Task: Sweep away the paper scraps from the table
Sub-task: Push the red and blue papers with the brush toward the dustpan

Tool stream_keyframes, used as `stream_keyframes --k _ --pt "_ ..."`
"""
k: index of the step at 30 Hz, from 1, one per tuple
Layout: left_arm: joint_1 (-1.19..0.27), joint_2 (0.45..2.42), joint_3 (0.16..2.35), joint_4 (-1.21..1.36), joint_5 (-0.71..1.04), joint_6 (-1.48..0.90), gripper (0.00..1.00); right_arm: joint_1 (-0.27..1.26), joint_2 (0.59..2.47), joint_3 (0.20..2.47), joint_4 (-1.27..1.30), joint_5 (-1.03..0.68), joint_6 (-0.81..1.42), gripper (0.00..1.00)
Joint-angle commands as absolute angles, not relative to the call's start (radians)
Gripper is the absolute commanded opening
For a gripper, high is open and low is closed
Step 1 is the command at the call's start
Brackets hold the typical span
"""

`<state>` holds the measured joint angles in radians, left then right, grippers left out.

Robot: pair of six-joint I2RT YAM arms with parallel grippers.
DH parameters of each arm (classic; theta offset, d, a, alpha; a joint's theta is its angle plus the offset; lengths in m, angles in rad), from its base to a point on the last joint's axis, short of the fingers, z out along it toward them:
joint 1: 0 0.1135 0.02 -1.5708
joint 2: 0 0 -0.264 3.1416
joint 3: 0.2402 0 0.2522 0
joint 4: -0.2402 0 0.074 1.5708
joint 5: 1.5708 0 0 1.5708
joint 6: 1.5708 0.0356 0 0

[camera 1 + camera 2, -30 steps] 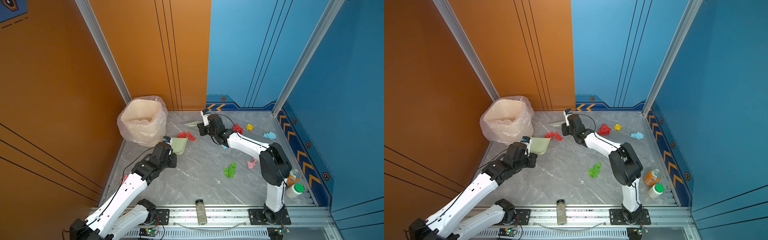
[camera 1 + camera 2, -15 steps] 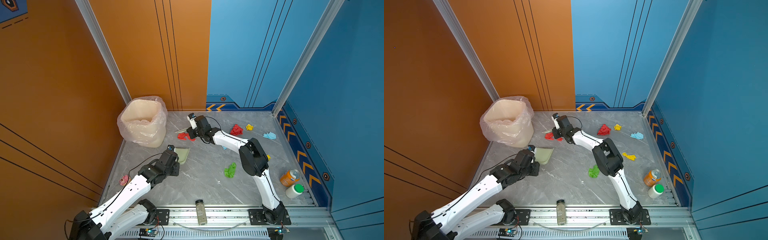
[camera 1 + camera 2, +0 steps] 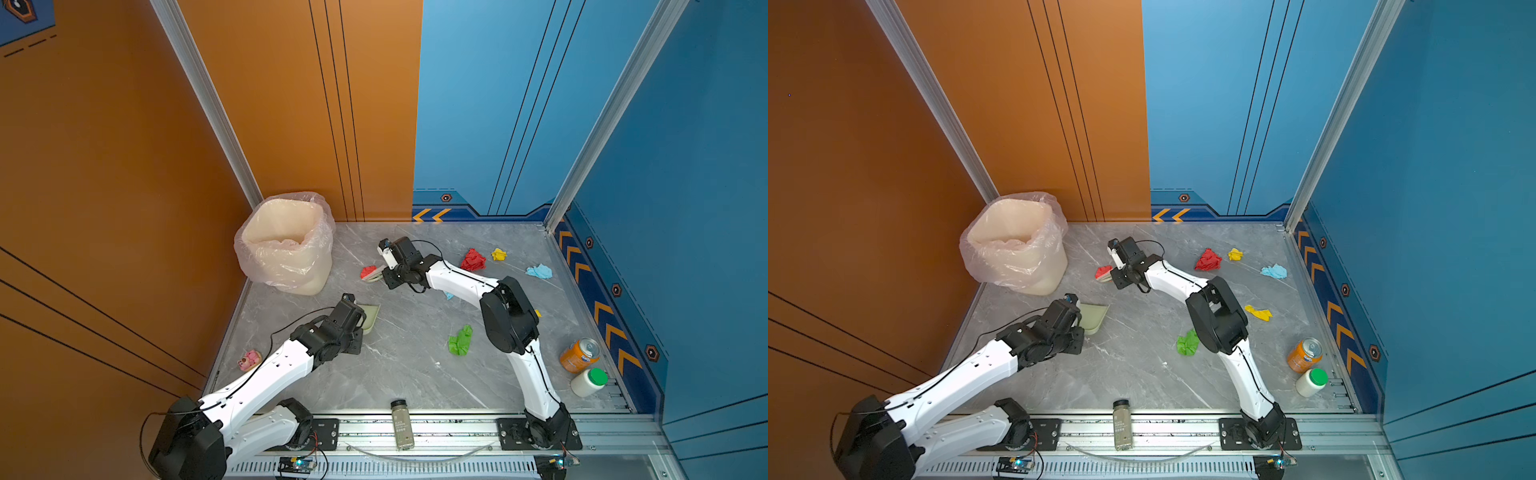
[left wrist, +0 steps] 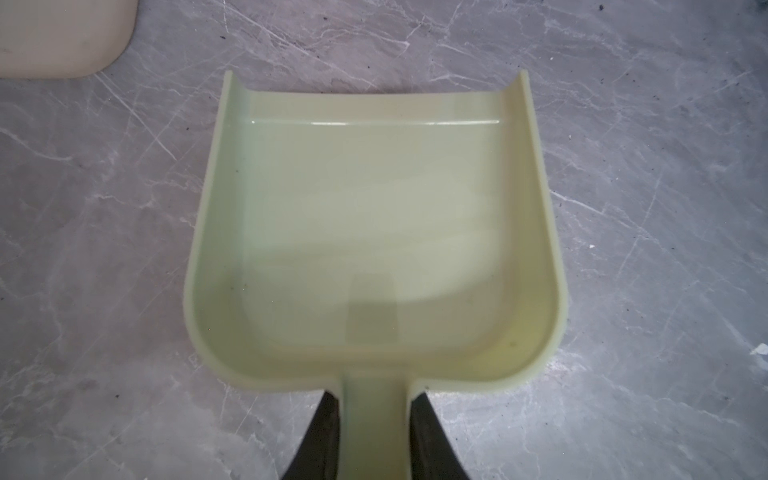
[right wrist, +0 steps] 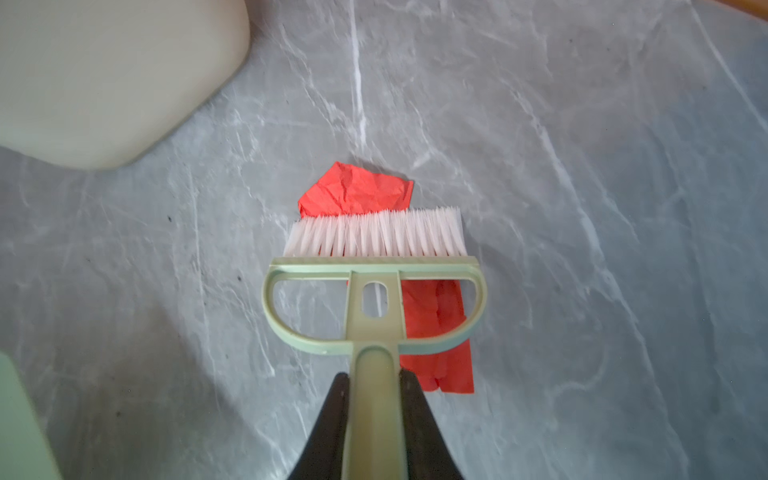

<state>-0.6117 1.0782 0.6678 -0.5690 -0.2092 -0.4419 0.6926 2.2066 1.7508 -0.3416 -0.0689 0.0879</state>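
Observation:
My left gripper (image 4: 374,400) is shut on the handle of the pale green dustpan (image 4: 374,216), which lies empty on the grey marble table (image 3: 407,374) near the bin. My right gripper (image 5: 372,379) is shut on the green brush (image 5: 374,299), whose white bristles rest on a red paper scrap (image 5: 357,189); the same scrap (image 3: 367,272) peeks out beside the brush in both top views. More paper scraps lie farther right: red (image 3: 473,259), yellow (image 3: 498,254), light blue (image 3: 539,271), bright green (image 3: 460,340) and yellow (image 3: 1258,312).
A cream bin (image 3: 286,245) lined with a plastic bag stands at the rear left. A pink pig figurine (image 3: 249,360) sits by the left edge. An orange can (image 3: 579,355) and a white bottle (image 3: 588,381) stand front right. A spice jar (image 3: 402,424) lies on the front rail.
The right arm has lowered the brush onto the red scrap near the bin. The left arm has drawn the dustpan a little toward the front.

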Motion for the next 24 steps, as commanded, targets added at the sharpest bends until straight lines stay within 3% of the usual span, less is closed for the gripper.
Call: stream_keyframes --k 1,14,24 --pt "-0.624 1.104 0.682 -0.553 -0.211 -0.425 0.0 0.666 2.088 1.649 -0.443 0.0 0.055 0.0" --pt "-0.683 1.334 0.784 -0.47 -0.177 -0.373 0.0 0.583 1.745 1.379 -0.485 0.026 0.107 0.0" --pt "-0.726 1.417 0.828 -0.444 -0.192 -0.344 0.0 0.492 1.568 1.191 -0.322 0.205 0.485 0.0"
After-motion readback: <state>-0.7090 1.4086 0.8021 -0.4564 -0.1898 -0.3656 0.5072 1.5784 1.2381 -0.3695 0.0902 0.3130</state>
